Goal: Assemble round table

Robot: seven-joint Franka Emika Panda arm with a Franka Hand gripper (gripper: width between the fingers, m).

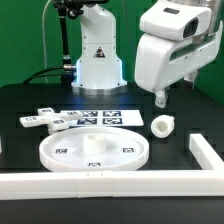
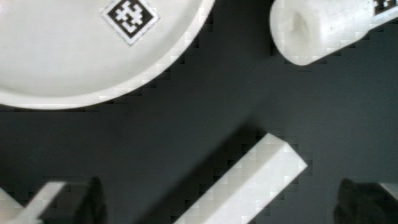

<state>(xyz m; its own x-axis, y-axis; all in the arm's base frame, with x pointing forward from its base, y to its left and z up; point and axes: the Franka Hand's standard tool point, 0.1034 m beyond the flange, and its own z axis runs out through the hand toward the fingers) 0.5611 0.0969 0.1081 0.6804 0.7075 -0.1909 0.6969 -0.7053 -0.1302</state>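
The large rimmed round disc (image 1: 95, 150) lies flat on the dark table near the front, with a raised hub in its middle. The short cylinder post (image 1: 162, 125) lies on its side to the exterior view's right of the disc. The flat cross-shaped piece (image 1: 45, 120) lies at the exterior view's left. My gripper (image 1: 172, 93) hangs in the air above and a little behind the post, open and empty. In the wrist view the disc (image 2: 89, 50) and the post (image 2: 329, 30) show well beyond the open gripper (image 2: 214, 203), whose dark fingers (image 2: 71, 200) stand far apart.
The marker board (image 1: 98, 116) lies behind the disc. A long white border bar (image 1: 110, 182) runs along the table's front and another (image 1: 205, 150) along the exterior view's right; one bar shows in the wrist view (image 2: 267, 180). The robot base (image 1: 98, 60) stands at the back.
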